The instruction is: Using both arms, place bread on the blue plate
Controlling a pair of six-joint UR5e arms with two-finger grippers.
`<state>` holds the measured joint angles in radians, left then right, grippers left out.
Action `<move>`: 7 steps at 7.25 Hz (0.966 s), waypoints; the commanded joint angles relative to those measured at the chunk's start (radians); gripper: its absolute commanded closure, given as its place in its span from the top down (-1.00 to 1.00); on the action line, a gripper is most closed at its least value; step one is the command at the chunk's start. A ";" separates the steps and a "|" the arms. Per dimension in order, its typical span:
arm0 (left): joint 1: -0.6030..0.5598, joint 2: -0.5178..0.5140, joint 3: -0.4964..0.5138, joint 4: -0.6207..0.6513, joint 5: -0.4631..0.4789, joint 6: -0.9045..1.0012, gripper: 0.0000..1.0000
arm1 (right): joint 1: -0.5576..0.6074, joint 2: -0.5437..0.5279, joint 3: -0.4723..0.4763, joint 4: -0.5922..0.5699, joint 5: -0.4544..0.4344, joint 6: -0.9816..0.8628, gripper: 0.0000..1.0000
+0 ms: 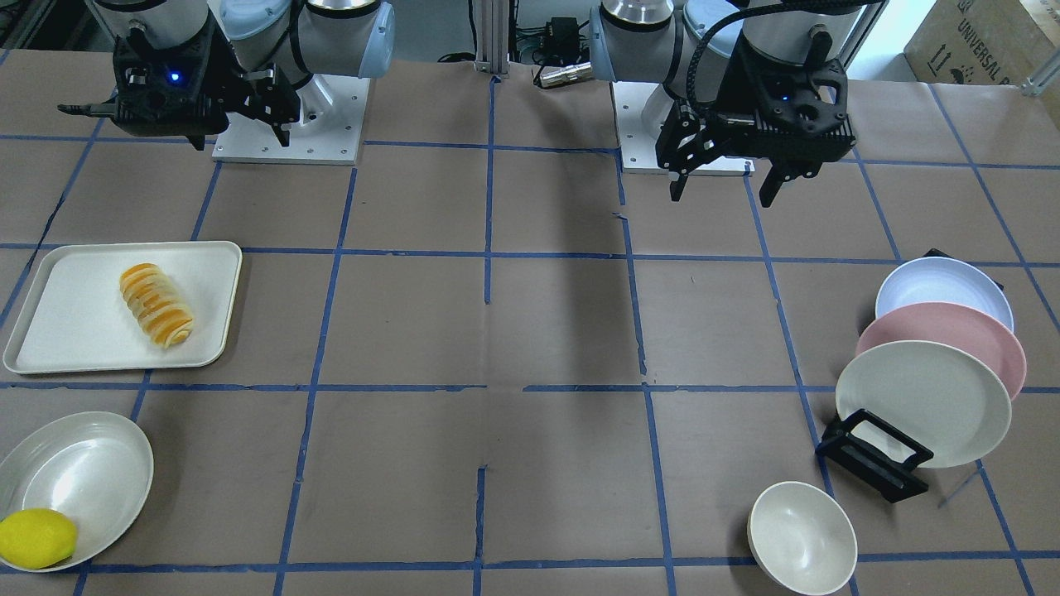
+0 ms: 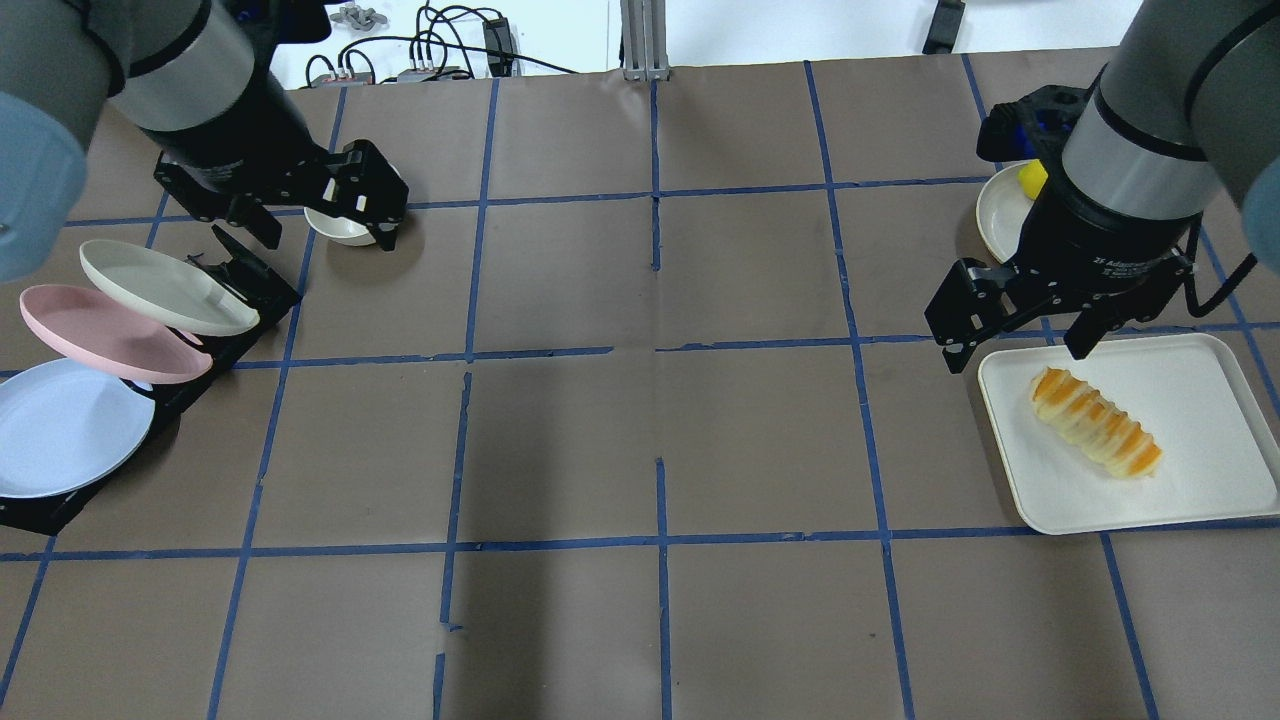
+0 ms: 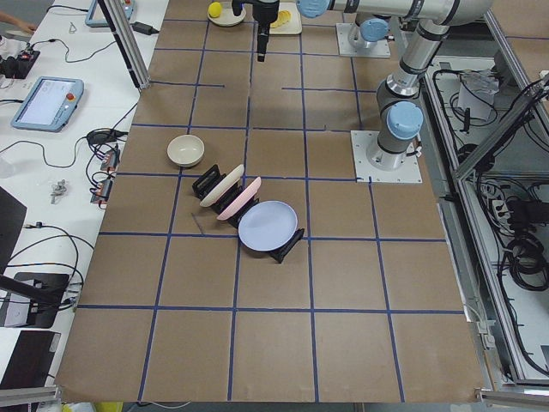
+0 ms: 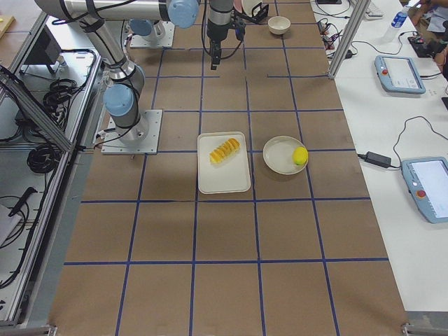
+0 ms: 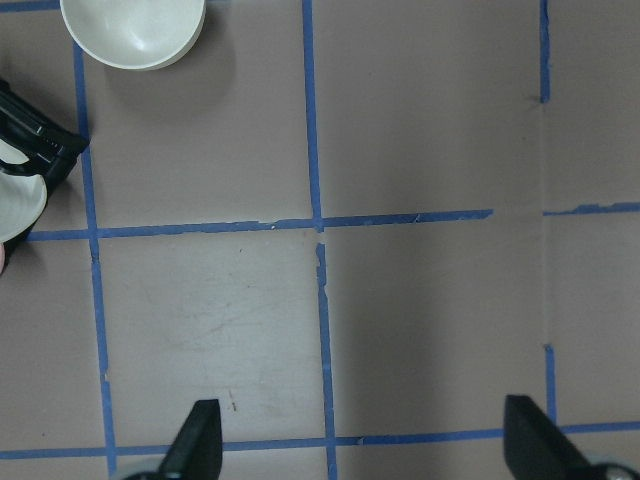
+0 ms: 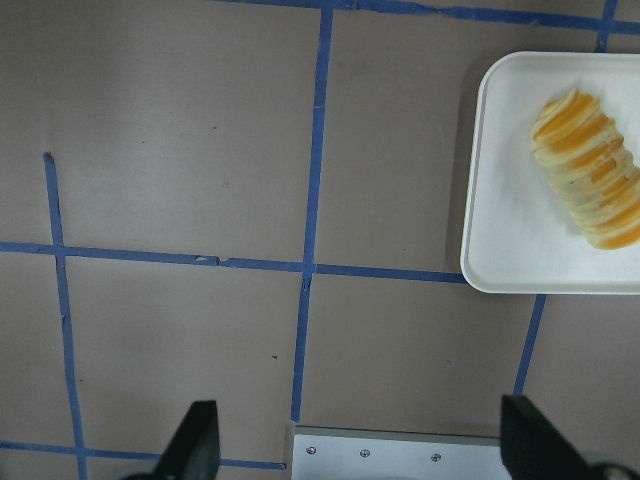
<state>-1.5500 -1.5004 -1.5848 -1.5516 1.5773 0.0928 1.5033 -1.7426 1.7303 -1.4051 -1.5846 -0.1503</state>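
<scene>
The bread [image 1: 156, 305], striped orange and cream, lies on a white tray [image 1: 66, 339] and shows in the overhead view [image 2: 1097, 435] and the right wrist view [image 6: 590, 168]. The blue plate [image 1: 944, 285] leans in a black rack [image 1: 878, 459] on the left side of the table, also seen from overhead [image 2: 60, 425]. My right gripper [image 2: 1018, 352] hangs open and empty above the table near the tray. My left gripper [image 2: 325, 230] hangs open and empty above the table near the rack.
A pink plate [image 1: 952, 323] and a cream plate [image 1: 923, 401] lean in the same rack, in front of the blue one. A small cream bowl [image 1: 802, 538] stands near the rack. A shallow bowl [image 1: 74, 472] holds a yellow lemon [image 1: 37, 538] beside the tray.
</scene>
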 commanded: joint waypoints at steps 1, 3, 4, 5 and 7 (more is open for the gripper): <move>0.156 0.037 -0.001 -0.025 -0.002 0.182 1.00 | 0.000 0.000 0.000 0.000 0.000 0.000 1.00; 0.343 0.036 -0.001 -0.054 -0.014 0.363 1.00 | 0.000 0.000 0.000 0.000 0.000 0.000 1.00; 0.440 0.032 -0.003 -0.056 -0.025 0.492 1.00 | 0.000 0.002 0.000 0.000 0.000 0.000 1.00; 0.541 0.032 -0.003 -0.061 -0.049 0.589 1.00 | 0.000 0.002 0.000 0.000 0.002 -0.002 1.00; 0.744 0.000 -0.003 -0.088 -0.054 0.796 1.00 | -0.003 0.003 0.015 0.006 0.015 -0.020 1.00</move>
<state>-0.9352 -1.4814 -1.5876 -1.6293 1.5296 0.7596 1.5025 -1.7402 1.7346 -1.4032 -1.5754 -0.1566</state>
